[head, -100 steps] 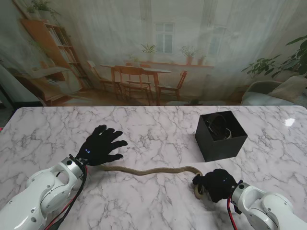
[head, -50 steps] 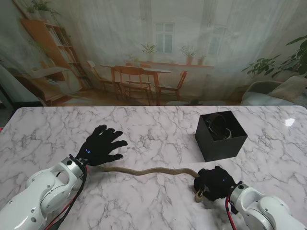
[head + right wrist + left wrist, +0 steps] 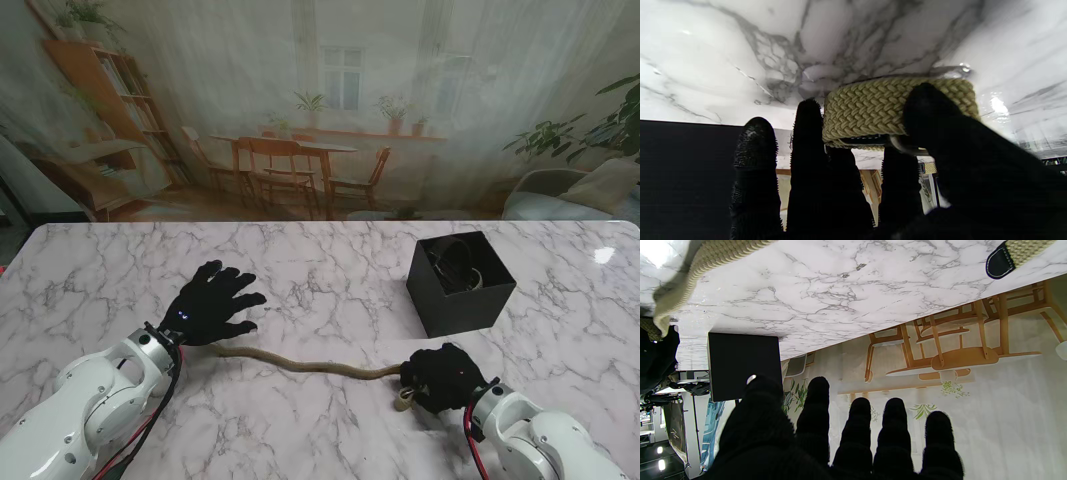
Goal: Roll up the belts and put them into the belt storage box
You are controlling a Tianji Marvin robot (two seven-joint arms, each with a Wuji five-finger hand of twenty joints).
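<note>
Belt (image 3: 310, 364), tan and braided, snakes across the marble surface (image 3: 330, 290) from the left hand (image 3: 210, 305), which hovers with fingers spread and gripping nothing, above the strap's tip, to the right hand (image 3: 440, 378). That right hand is closed around the partly rolled buckle end (image 3: 893, 108), hiding most of the coil. Beyond it stands the black storage box (image 3: 460, 283), its contents hard to make out.
</note>
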